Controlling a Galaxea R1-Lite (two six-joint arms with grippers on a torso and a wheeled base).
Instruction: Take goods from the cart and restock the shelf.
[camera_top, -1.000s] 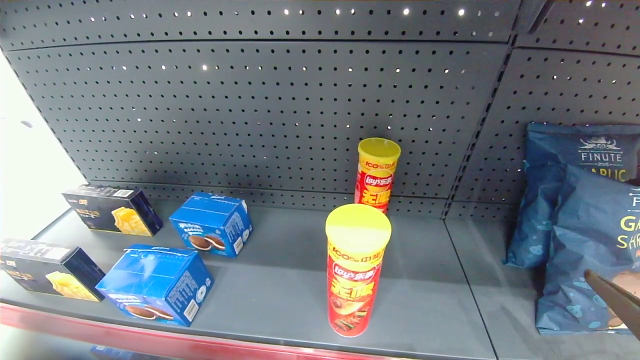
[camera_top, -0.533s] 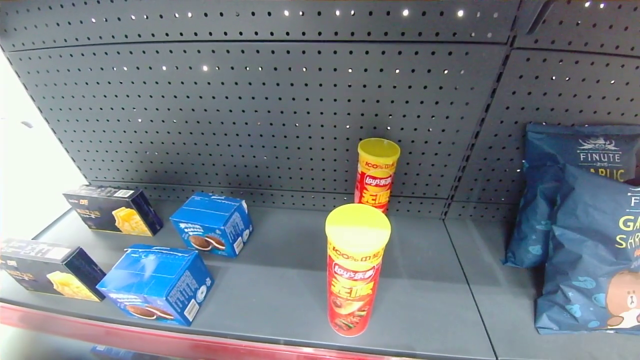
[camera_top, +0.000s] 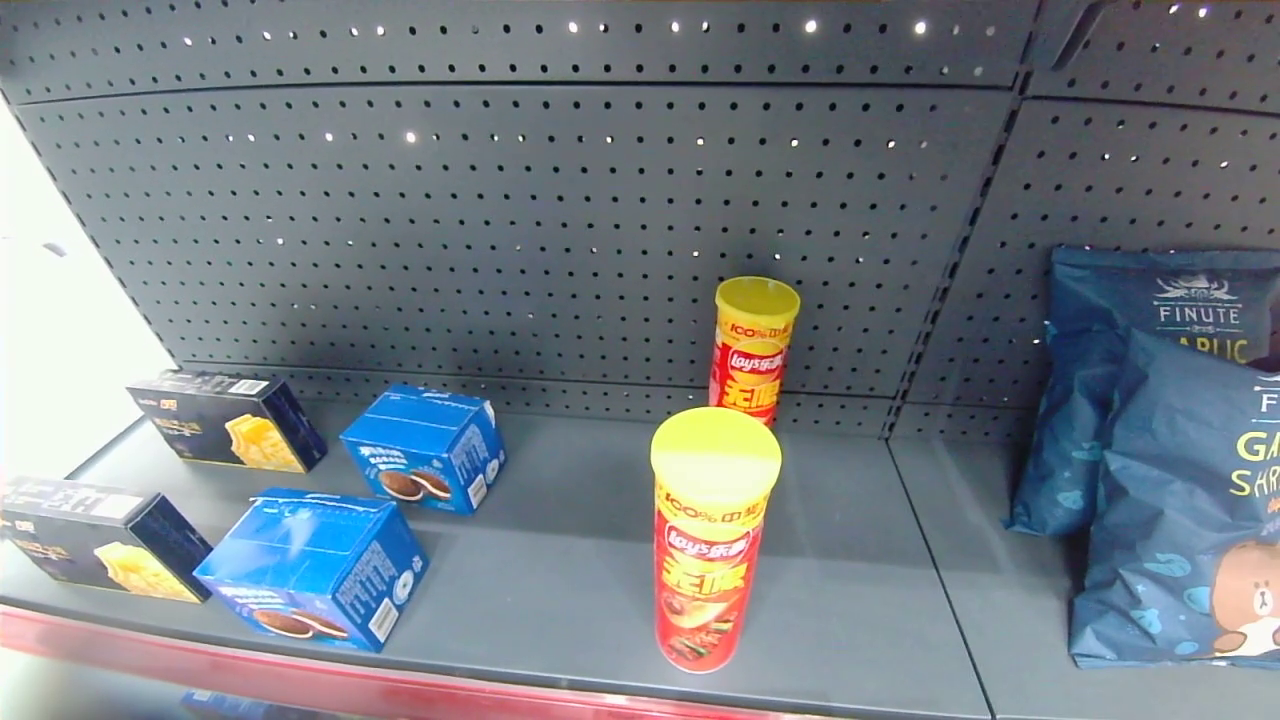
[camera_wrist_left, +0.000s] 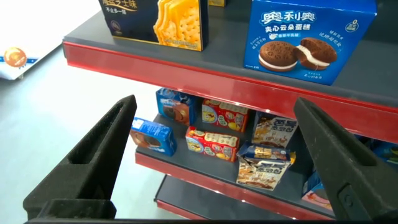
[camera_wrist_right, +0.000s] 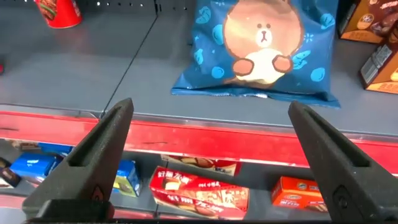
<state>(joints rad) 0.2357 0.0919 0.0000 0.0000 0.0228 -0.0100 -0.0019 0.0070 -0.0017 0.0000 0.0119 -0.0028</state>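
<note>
On the grey shelf stand two red chip cans with yellow lids, one at the front and one at the back. Two blue cookie boxes and two dark cracker boxes lie to the left. Blue snack bags lean at the right. My left gripper is open and holds nothing, in front of the shelf's red edge, below a cracker box and a cookie box. My right gripper is open and holds nothing, before the bear-printed bag.
A perforated back panel closes the shelf behind. A lower shelf carries several small snack packs. Brown boxes stand beside the bag. Bare shelf surface lies between the cookie boxes and the cans.
One second ago a dark finger of my right gripper showed at the head view's lower right, in front of the bag. It has drawn back out of that view. The goods have not moved.
</note>
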